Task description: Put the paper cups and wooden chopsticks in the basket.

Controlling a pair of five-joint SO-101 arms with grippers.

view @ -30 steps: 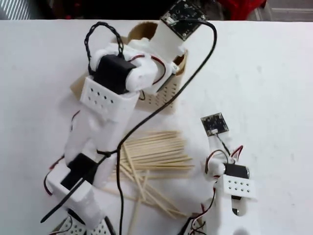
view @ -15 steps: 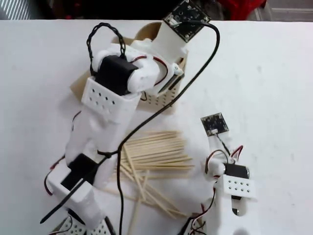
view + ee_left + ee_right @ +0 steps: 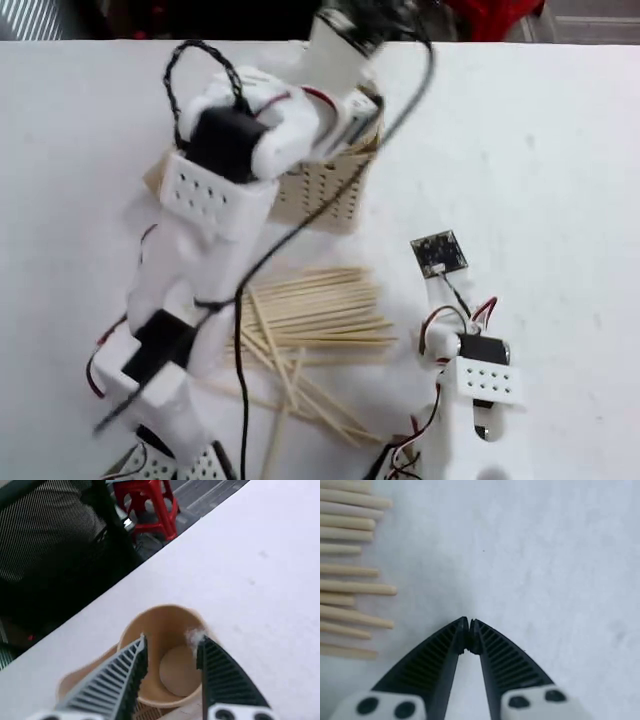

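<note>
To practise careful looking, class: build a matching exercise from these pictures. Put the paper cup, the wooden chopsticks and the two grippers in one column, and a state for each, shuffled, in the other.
Column one
1. tan paper cup
2. pale wooden chopsticks
3. left black-fingered gripper
4. right black-fingered gripper

Column two
A. shut
B. lying in a loose pile on the white table
C. empty, its inner bottom showing
D. open

Pairs: 1-C, 2-B, 3-D, 4-A
</note>
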